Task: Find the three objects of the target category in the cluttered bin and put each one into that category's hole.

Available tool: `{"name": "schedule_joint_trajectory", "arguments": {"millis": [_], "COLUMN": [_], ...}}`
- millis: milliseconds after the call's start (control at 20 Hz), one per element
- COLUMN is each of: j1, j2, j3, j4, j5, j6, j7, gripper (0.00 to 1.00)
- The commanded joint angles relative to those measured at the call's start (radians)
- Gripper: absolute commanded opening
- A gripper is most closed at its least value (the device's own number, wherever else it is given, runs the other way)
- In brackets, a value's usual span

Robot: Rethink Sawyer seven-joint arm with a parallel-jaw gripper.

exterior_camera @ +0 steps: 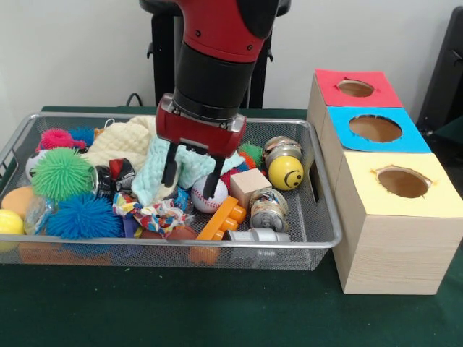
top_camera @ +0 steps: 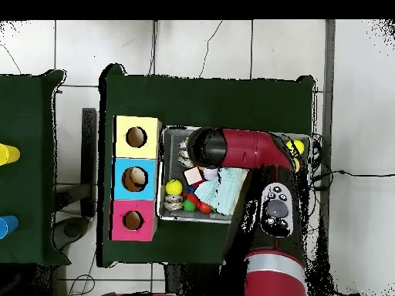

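Note:
The wire-mesh bin [exterior_camera: 322,217] is full of toys; in the overhead view some of them show beside the arm. A confetti-patterned thing lies near the bin's front, left of the gripper. It is the third textile thing, but I cannot make out whether it is a braided rope ball. My gripper [exterior_camera: 189,186] is open and empty, pointing down. Its fingertips [exterior_camera: 169,178] hang just above the mint-green waffle cloth [exterior_camera: 153,172] and a baseball [exterior_camera: 206,202]. In the overhead view the arm hides the gripper.
Red [exterior_camera: 356,88], blue [exterior_camera: 376,129] and yellow [exterior_camera: 402,181] boxes with holes stand right of the bin. The bin also holds a cream waffle cloth [exterior_camera: 119,141], green [exterior_camera: 60,173] and blue [exterior_camera: 83,215] spiky balls, a smiley ball [exterior_camera: 286,172], a wooden block [exterior_camera: 249,184], an orange brick [exterior_camera: 223,217] and tins [exterior_camera: 266,207].

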Motion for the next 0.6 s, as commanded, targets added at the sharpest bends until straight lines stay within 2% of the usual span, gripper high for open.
{"name": "schedule_joint_trajectory", "arguments": {"millis": [50, 600], "j1": [-0.011, -0.041], "j2": [0.034, 0.112], "j3": [0.008, 0.013], "j4": [0.065, -0.012], "j5": [-0.022, -0.012], "j6": [0.039, 0.047], "j7": [0.086, 0.071], "gripper": [1.00, 1.00]}}
